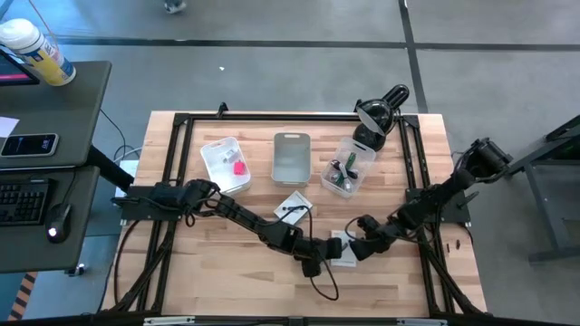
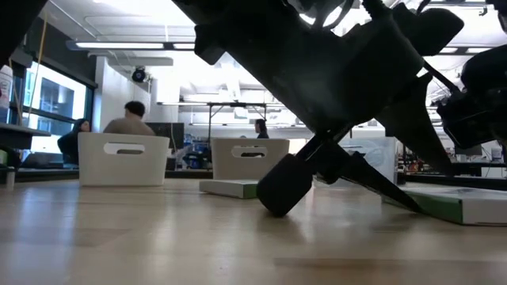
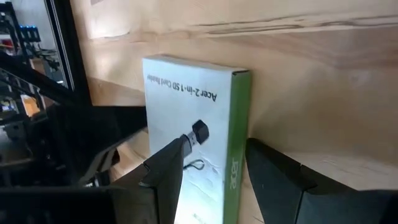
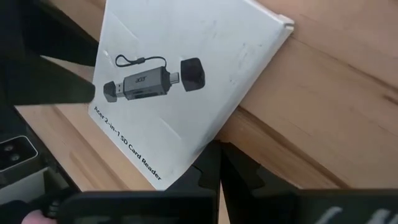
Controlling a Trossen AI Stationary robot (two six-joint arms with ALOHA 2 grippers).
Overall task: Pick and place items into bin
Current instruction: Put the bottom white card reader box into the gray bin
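Left gripper (image 3: 214, 171), fingers apart, straddles the white card-reader box (image 3: 193, 112) edge — it should close squarely; right gripper (image 4: 217, 171) rests together beside it.

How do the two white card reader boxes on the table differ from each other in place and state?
The card reader box near the front edge lies between both grippers: the left gripper has open fingers at its green edge, and the right gripper, shut, is at its other side. The second box lies farther back, near the middle bin, with no gripper at it. Both are flat white boxes lying on the wooden table, outside the bins.
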